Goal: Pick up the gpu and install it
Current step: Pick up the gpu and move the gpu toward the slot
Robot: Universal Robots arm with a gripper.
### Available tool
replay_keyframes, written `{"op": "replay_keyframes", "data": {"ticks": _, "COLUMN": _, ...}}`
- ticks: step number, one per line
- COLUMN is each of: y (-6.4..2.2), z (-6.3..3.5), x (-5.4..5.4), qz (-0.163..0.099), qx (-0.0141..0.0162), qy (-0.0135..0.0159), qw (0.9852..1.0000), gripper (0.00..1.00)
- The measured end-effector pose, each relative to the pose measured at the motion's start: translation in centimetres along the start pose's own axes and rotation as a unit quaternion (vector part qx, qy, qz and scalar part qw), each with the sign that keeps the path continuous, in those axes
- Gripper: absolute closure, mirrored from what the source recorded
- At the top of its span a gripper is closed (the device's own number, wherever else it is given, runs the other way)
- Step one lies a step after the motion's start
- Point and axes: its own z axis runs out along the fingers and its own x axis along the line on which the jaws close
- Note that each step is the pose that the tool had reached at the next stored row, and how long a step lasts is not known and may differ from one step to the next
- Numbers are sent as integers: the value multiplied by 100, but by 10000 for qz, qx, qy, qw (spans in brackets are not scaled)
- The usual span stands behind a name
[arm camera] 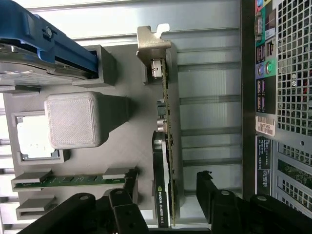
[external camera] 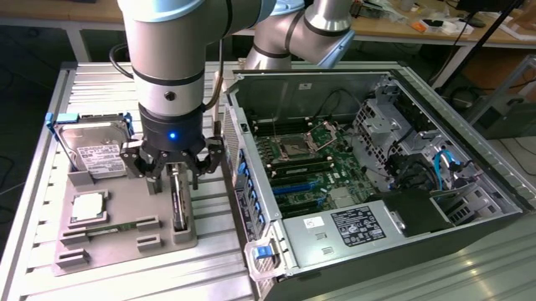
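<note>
The gpu (external camera: 178,202) stands on edge in a slot of the grey holder (external camera: 125,248) on the exterior view's left. It is a thin card with a dark cooler face. In the wrist view the gpu (arm camera: 163,185) runs lengthwise, with its silver end bracket (arm camera: 151,44) at the far end. My gripper (external camera: 172,170) hangs directly over the card, open. Its black fingers (arm camera: 207,187) straddle the card with a gap on each side, so the gripper (arm camera: 168,179) holds nothing.
The holder also carries a silver hard drive (external camera: 94,145) in a blue carrier, a square processor (external camera: 88,207) and a narrow memory stick (external camera: 113,229). The open computer case (external camera: 377,175) lies close on the exterior view's right, its perforated rear wall (arm camera: 287,87) near the card.
</note>
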Motion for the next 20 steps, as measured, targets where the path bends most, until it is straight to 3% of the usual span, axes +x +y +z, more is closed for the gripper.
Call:
{"op": "replay_keyframes", "data": {"ticks": 2, "y": 0, "z": -2, "x": -1, "qz": -4, "qx": -167, "qy": -9, "qw": 9999, "gripper": 40}}
{"op": "replay_keyframes", "data": {"ticks": 3, "y": 0, "z": -2, "x": 0, "qz": -6, "qx": -212, "qy": -13, "qw": 9998, "gripper": 40}}
{"op": "replay_keyframes", "data": {"ticks": 5, "y": 1, "z": -1, "x": -1, "qz": -5, "qx": -225, "qy": -13, "qw": 9997, "gripper": 40}}
{"op": "replay_keyframes", "data": {"ticks": 10, "y": -2, "z": 18, "x": 21, "qz": -6, "qx": -225, "qy": -11, "qw": 9997, "gripper": 40}}
{"op": "replay_keyframes", "data": {"ticks": 20, "y": 1, "z": 190, "x": 49, "qz": -6, "qx": -225, "qy": -12, "qw": 9997, "gripper": 40}}
